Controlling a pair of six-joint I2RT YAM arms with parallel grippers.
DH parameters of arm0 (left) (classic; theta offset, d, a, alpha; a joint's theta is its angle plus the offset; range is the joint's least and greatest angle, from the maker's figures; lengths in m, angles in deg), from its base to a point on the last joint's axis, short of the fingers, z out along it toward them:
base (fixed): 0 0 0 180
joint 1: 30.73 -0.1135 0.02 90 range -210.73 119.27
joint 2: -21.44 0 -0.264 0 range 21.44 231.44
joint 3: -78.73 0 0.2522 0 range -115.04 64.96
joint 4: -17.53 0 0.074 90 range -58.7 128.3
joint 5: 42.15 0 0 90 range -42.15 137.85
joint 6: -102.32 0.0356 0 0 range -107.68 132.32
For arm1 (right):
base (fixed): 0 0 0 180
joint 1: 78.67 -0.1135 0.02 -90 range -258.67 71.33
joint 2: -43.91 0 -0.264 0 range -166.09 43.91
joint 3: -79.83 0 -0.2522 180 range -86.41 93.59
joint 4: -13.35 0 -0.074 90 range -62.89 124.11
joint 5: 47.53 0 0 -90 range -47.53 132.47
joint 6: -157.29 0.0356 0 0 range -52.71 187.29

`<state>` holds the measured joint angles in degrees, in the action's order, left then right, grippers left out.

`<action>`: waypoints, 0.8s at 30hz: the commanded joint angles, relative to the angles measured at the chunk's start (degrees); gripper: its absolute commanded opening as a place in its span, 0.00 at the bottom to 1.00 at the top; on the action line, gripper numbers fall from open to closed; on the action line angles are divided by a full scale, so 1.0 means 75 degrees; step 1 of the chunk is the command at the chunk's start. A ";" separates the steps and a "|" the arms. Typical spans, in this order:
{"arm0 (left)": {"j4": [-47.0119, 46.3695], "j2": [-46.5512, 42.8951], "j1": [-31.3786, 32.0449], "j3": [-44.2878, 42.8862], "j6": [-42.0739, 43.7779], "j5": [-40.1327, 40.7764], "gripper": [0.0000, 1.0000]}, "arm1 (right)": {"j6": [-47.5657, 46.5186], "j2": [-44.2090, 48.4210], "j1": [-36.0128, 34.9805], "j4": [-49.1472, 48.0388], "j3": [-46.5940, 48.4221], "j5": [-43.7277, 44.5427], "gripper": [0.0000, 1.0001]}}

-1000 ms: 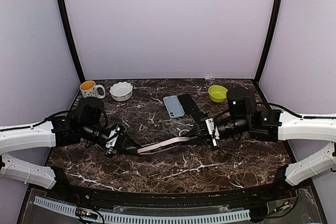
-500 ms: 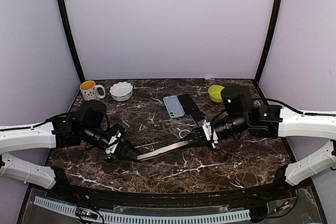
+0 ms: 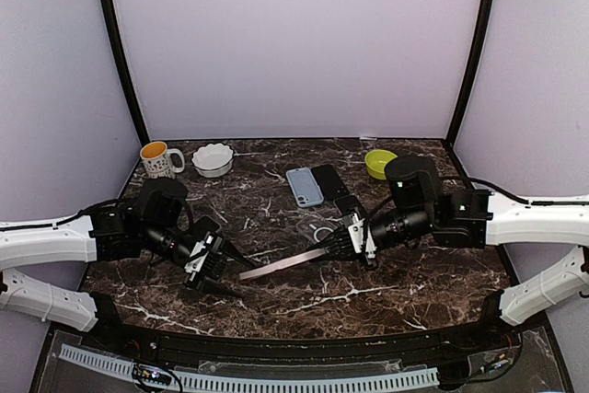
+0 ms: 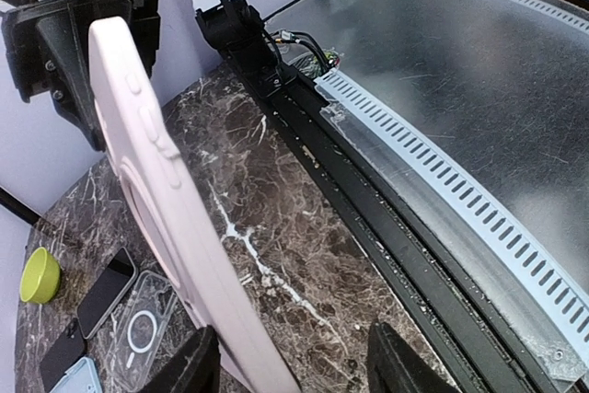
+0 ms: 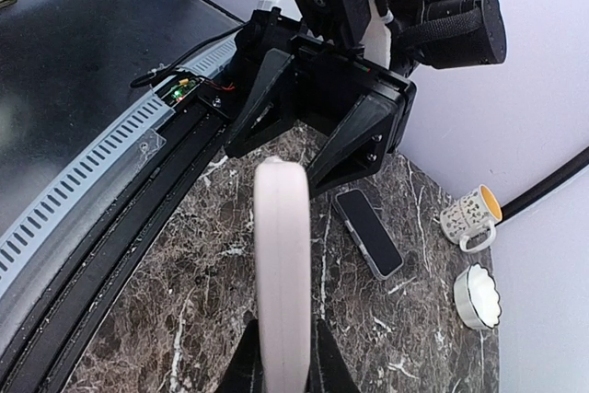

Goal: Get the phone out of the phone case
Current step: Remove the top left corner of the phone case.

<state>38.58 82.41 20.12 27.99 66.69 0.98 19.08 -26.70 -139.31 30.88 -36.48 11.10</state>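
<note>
The pink phone case (image 3: 287,263) is held off the table, tilted, between the two arms. My right gripper (image 3: 352,242) is shut on its right end; in the right wrist view (image 5: 283,361) the fingers (image 5: 247,365) pinch the case (image 5: 281,264) edge-on. My left gripper (image 3: 213,270) is open just off the case's left end. In the left wrist view the case's back (image 4: 156,200) runs beside the left finger (image 4: 195,365) of the open gripper (image 4: 294,356), not clamped. I cannot tell whether a phone is inside.
A blue case (image 3: 304,186), a black phone (image 3: 329,179), another dark phone (image 3: 348,203) and a clear case (image 3: 317,227) lie mid-table. A phone in a clear case (image 5: 368,232) lies near the left arm. Mug (image 3: 158,158), white bowl (image 3: 213,159), green bowl (image 3: 380,163) stand at the back.
My left gripper has let go of the pink case's left end, opened and moved a little toward the front. The right gripper has shifted slightly left, still holding the case.
</note>
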 commanded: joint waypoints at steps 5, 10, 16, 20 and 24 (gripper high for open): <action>-0.1385 -0.0272 0.0086 0.0288 -0.0876 0.0411 0.47 | 0.0256 0.0230 -0.0153 -0.1621 -0.0215 0.1259 0.00; -0.1043 -0.0025 0.0079 0.0172 -0.0765 0.0225 0.41 | -0.0151 0.0062 -0.0280 -0.1535 -0.0083 0.1532 0.00; -0.0740 0.0212 0.0086 0.0093 -0.0630 0.0321 0.33 | -0.0359 0.0007 -0.0317 -0.1580 0.0061 0.1355 0.00; -0.0744 0.0279 0.0087 0.0079 -0.0615 0.0353 0.30 | -0.0424 -0.0036 -0.0350 -0.1463 0.0143 0.1219 0.00; -0.0774 0.0298 0.0093 0.0089 -0.0601 0.0402 0.31 | -0.0401 -0.0031 -0.0375 -0.1456 0.0174 0.1126 0.00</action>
<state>30.85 84.27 20.14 29.30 61.75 5.24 16.44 -27.66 -141.80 28.48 -38.49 19.38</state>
